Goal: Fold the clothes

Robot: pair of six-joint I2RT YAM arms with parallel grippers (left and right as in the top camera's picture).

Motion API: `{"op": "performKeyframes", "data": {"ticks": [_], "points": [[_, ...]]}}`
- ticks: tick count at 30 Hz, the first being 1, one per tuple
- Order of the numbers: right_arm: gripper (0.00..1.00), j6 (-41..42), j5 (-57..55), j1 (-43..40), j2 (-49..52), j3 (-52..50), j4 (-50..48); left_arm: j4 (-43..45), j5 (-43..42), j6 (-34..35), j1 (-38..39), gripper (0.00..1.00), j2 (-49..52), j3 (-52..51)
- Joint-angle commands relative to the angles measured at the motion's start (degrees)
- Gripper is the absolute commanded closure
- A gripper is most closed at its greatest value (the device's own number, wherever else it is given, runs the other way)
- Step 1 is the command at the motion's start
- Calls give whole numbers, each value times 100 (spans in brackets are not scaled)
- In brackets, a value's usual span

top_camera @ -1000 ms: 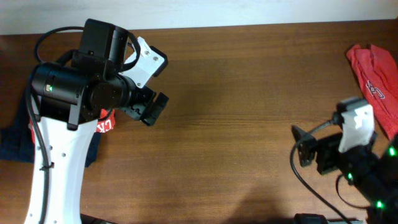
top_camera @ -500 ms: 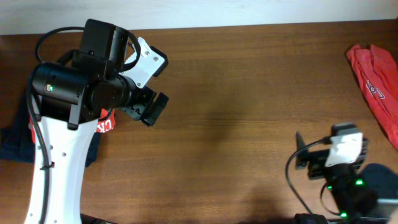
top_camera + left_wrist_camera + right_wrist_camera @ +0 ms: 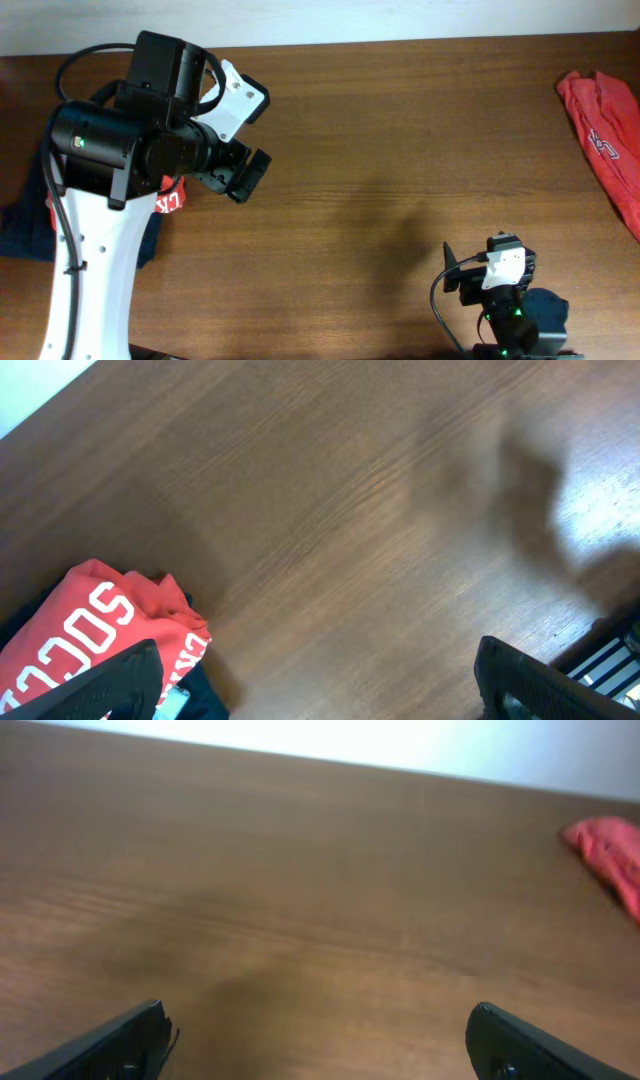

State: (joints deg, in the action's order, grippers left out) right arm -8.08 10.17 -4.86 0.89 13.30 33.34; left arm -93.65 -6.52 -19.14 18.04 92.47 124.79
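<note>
Clothes: red shirt (image 3: 600, 130) crumpled at right edge of frame; second shirt (image 3: 90, 630) at lower left.
Left gripper (image 3: 320, 680): spread, empty, probably ready to grasp.
Right gripper (image 3: 320, 1040): spread, empty, low over table (image 3: 380, 130).

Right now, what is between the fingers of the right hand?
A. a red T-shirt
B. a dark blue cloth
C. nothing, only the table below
C: in the right wrist view the right hand stands open with only the wood of the table showing between its fingers, and the red T-shirt lies far off near the table's edge.
</note>
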Motion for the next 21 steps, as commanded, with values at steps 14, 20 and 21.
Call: {"op": "performKeyframes", "data": {"ticks": [14, 20, 21], "points": [[1, 107, 13, 46, -70, -463, -125, 4, 37, -68, 17, 1, -131, -13], [1, 107, 13, 46, -70, -463, -125, 4, 37, -68, 17, 1, -131, -15], [1, 107, 13, 46, -70, -463, -125, 4, 37, -68, 17, 1, -131, -15]]}}
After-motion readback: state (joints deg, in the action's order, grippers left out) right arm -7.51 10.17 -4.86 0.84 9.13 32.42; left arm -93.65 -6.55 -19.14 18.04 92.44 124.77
